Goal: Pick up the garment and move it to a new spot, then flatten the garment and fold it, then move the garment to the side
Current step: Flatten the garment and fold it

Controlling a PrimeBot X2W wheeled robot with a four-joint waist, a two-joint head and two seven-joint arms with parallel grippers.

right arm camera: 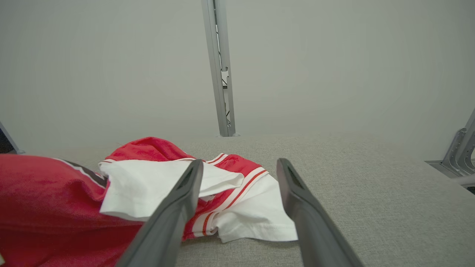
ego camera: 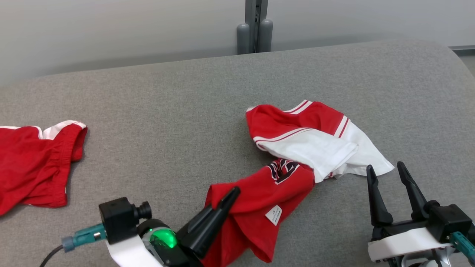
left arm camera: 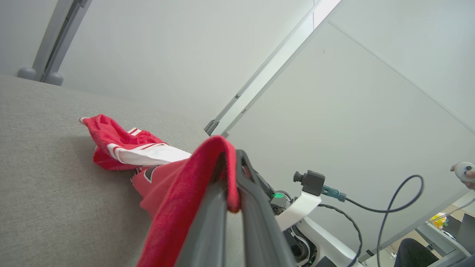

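Note:
The garment [ego camera: 297, 148] is a red and white shirt, crumpled in the middle of the grey padded surface [ego camera: 185, 111]. My left gripper [ego camera: 232, 194] is shut on its near red edge, lifting a fold of the cloth. In the left wrist view the red garment [left arm camera: 178, 189] drapes over the closed left gripper [left arm camera: 232, 157]. My right gripper [ego camera: 386, 171] stands open just in front of the white sleeve, holding nothing. In the right wrist view the right gripper [right arm camera: 239, 167] points at the white part of the garment [right arm camera: 256, 215], its fingers apart.
A second red garment [ego camera: 33, 163] with white trim lies at the surface's left edge. A grey post [ego camera: 255, 26] stands behind the far edge against the pale wall. A hand holding a small white object [left arm camera: 465, 172] shows at the far right of the left wrist view.

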